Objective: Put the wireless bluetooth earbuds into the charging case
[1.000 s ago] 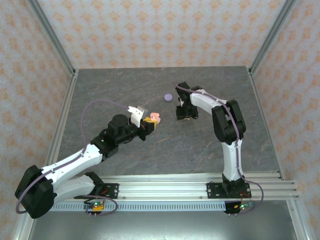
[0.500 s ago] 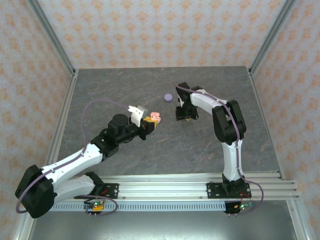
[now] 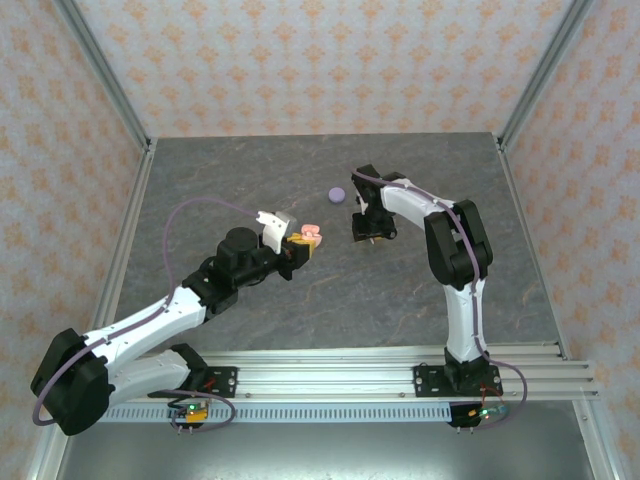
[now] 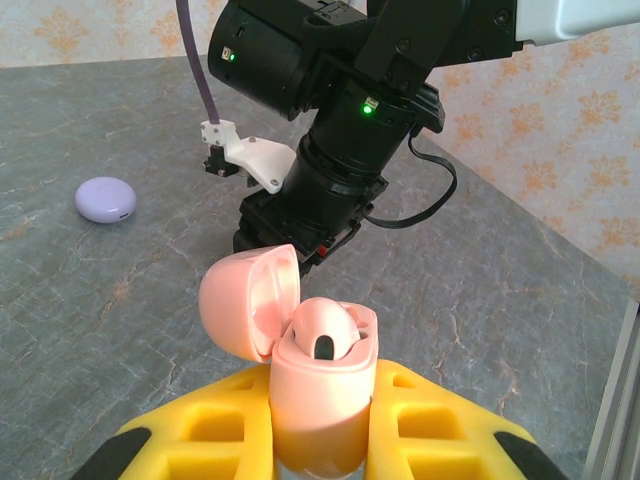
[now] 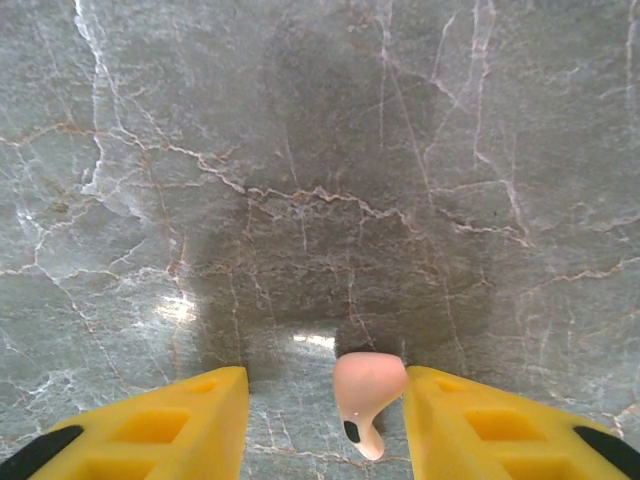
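Midway through loading: the left pincer (image 3: 298,247) is clamped on the pink charging case (image 4: 320,400), holding it upright near the middle of the worktop (image 5: 300,150). The lid (image 4: 245,300) is swung open, apparently so that the sockets face up and stay steady for filling. One pink earbud (image 4: 325,330) already sits in the case, and the place beside it looks free. Just to the right, the right pincer (image 5: 325,388) points straight down at the stone with its yellow fingers (image 5: 150,420) apart. They straddle the second earbud (image 5: 367,392), which lies flat on the worktop, close against one finger with a clear gap to the other, so it is not yet gripped. The straddling stance suggests a pick-up is in hand. The piece is small and rounded, and an off-centre squeeze could push it aside rather than catch it. A pale purple disc (image 4: 106,199) lies farther back, well apart from both arms and playing no part here.
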You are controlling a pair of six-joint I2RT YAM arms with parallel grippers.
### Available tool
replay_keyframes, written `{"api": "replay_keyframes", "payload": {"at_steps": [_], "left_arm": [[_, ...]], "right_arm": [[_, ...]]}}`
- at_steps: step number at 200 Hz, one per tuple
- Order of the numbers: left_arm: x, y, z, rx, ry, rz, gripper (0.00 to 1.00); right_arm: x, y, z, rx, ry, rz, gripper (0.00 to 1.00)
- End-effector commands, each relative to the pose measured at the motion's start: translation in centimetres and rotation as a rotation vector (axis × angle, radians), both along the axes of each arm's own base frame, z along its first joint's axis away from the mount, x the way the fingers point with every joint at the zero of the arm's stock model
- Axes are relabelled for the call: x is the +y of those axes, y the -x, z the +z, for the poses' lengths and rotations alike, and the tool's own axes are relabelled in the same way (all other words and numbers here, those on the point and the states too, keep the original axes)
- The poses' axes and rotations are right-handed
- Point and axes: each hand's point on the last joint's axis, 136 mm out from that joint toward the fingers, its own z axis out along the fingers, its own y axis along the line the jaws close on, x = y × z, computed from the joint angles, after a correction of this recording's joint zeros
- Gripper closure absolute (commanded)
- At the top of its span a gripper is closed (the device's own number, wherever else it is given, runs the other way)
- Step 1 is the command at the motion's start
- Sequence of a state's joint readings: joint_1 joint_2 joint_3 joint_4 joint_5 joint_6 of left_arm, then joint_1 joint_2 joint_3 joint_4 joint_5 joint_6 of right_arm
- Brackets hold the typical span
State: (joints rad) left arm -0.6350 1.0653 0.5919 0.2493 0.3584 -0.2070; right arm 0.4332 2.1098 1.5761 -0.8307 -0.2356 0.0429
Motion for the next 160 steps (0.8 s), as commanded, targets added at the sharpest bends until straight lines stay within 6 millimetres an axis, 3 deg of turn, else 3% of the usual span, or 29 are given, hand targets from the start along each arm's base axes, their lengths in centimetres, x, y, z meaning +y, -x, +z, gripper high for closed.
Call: {"api": "replay_keyframes", "payload": {"at_steps": [1,48,160], "left_arm": [[-0.5,-0.2,1.8,-0.047,0.013,-0.014,0.85],[-0.5,-0.2,1.7,-0.045,0.012,-0.013,0.85],[-0.5,-0.2,1.6,-0.043,0.01,-0.013,0.85]], "right_arm": [[-1.0,0.4,1.0,-0.011,0.042,-0.028,0.54],[-1.7,-0.6,1.2,-0.057,0.083,-0.048,0.51],[-1.4,-1.5,0.2,-0.056,0.099,-0.017,0.59]]}}
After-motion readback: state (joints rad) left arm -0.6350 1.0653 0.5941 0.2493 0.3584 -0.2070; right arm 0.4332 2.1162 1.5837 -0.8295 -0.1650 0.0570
